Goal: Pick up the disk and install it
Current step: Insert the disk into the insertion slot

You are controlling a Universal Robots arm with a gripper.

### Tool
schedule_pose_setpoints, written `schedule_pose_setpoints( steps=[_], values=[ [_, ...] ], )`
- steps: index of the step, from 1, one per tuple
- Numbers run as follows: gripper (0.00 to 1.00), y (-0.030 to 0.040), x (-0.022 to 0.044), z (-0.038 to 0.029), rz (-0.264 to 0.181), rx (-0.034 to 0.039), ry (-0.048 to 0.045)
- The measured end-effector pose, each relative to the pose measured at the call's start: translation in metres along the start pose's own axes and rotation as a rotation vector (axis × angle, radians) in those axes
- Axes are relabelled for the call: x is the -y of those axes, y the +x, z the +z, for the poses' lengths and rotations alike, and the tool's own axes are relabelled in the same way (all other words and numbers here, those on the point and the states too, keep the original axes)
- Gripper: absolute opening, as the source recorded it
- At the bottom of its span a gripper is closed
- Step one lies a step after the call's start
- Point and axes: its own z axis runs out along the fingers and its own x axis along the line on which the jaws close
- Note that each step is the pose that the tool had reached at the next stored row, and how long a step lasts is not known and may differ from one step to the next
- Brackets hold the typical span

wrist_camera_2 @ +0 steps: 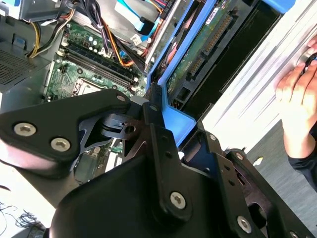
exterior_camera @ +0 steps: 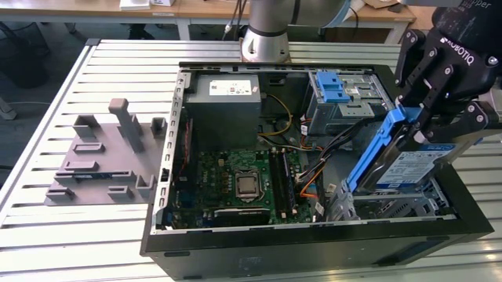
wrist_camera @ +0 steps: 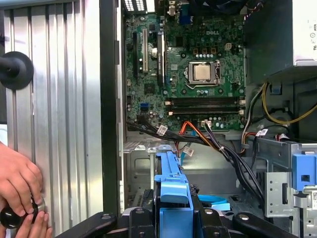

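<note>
the gripper (exterior_camera: 436, 130) has its jaws clamped on the disk (exterior_camera: 410, 167), tilted on edge over the open computer case (exterior_camera: 314, 249) at the exterior view's right; a hand (wrist_camera: 20, 181) rests on the table (wrist_camera: 59, 124).

The disk (exterior_camera: 404, 167) hangs tilted in the gripper (exterior_camera: 431, 126), clamped, with the bay (exterior_camera: 400, 205) of the case (exterior_camera: 314, 235) just beneath. The motherboard (exterior_camera: 243, 182) lies beside the gripper, and the drive cage (exterior_camera: 345, 100) beyond, nearer the arm's base.
</note>
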Motion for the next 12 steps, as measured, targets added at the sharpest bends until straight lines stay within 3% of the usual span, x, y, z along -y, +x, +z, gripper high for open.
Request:
schedule_pose_setpoints(
  steps=[12],
  values=[
    [0.36, 0.0005, 0.0002, 0.0098, -0.006, -0.0001, 0.0001]
  ],
)
